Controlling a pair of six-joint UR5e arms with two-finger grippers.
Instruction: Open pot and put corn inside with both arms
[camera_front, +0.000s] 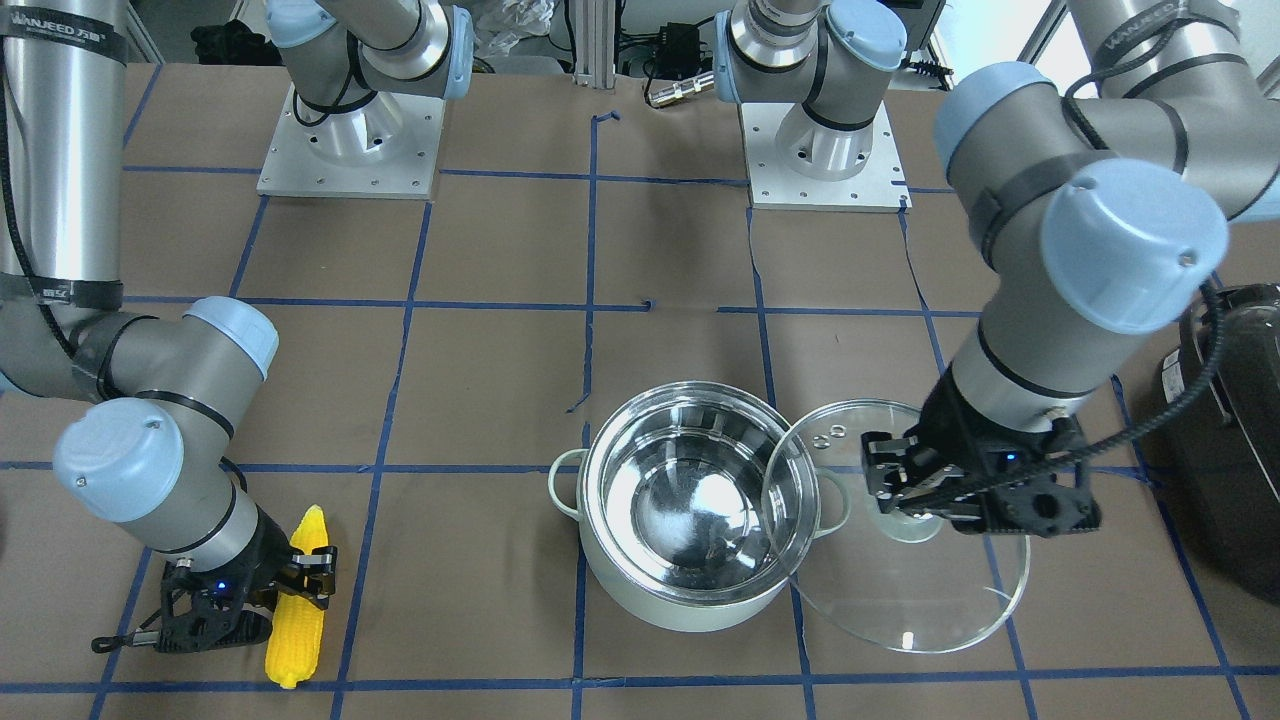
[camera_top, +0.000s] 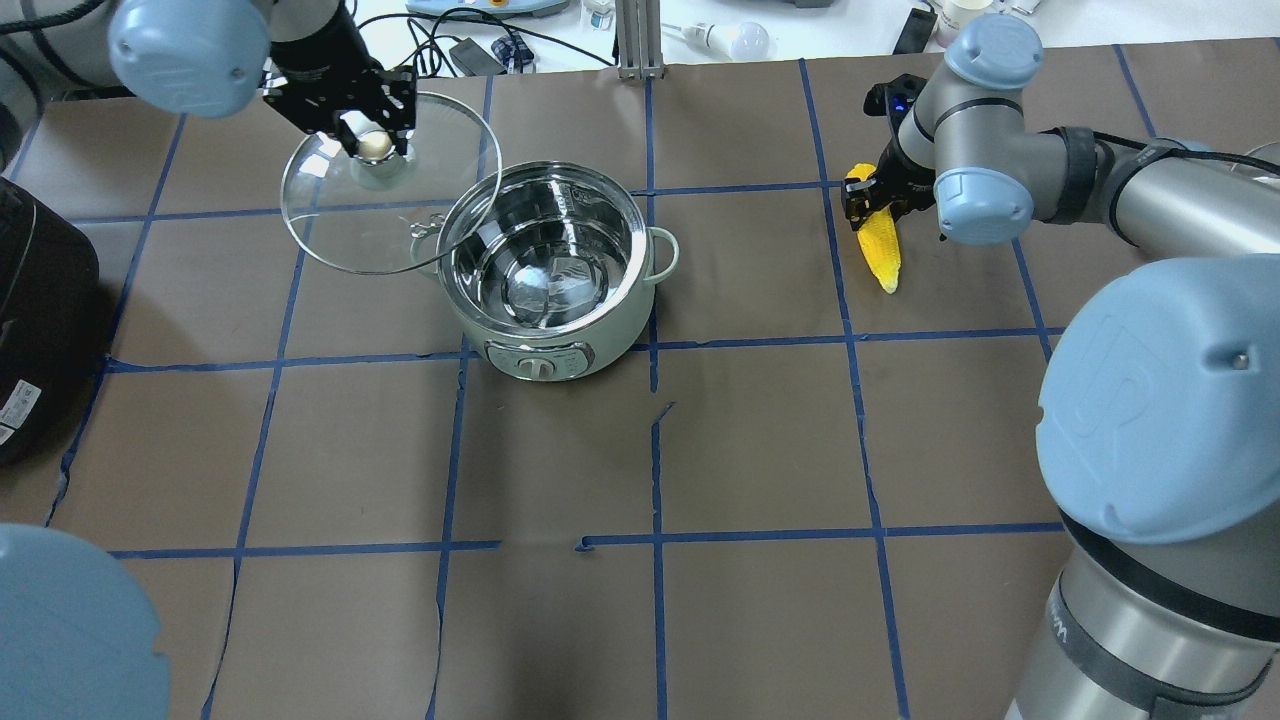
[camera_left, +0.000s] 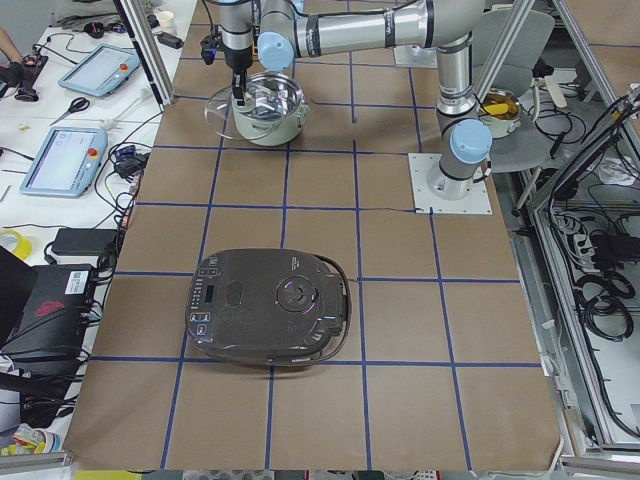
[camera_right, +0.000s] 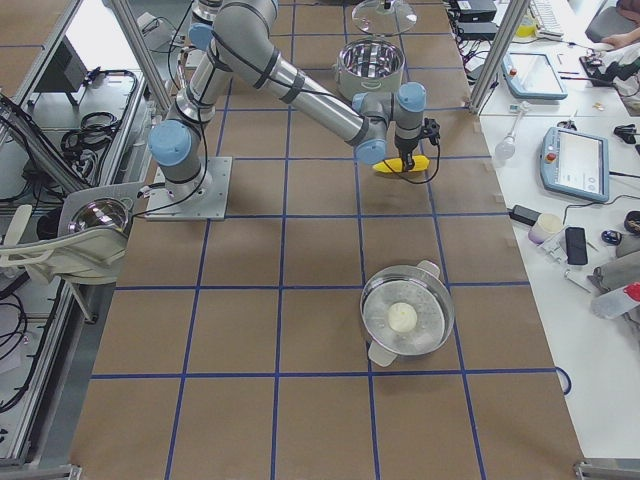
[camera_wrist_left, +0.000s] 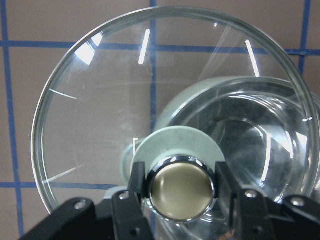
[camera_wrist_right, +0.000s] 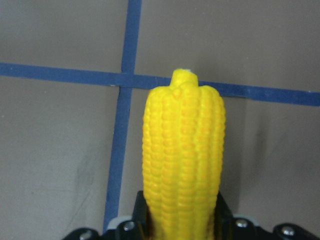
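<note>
The mint-white pot (camera_front: 690, 600) stands open near the table's middle, its steel inside empty; it also shows in the overhead view (camera_top: 560, 340). My left gripper (camera_top: 372, 140) is shut on the brass knob (camera_wrist_left: 182, 189) of the glass lid (camera_front: 900, 590) and holds it tilted beside the pot, one edge over the pot's rim. The yellow corn (camera_top: 882, 250) lies at the table level well to the pot's other side. My right gripper (camera_top: 868, 195) is closing on the corn's thick end (camera_wrist_right: 182, 160). The corn is not yet lifted off the table.
A large black appliance (camera_top: 30, 300) sits on the table beyond the lid, close to my left arm. A steel steamer pan (camera_right: 405, 320) stands farther along the table on my right. Both arm bases (camera_front: 350, 150) are bolted at the robot's side of the table.
</note>
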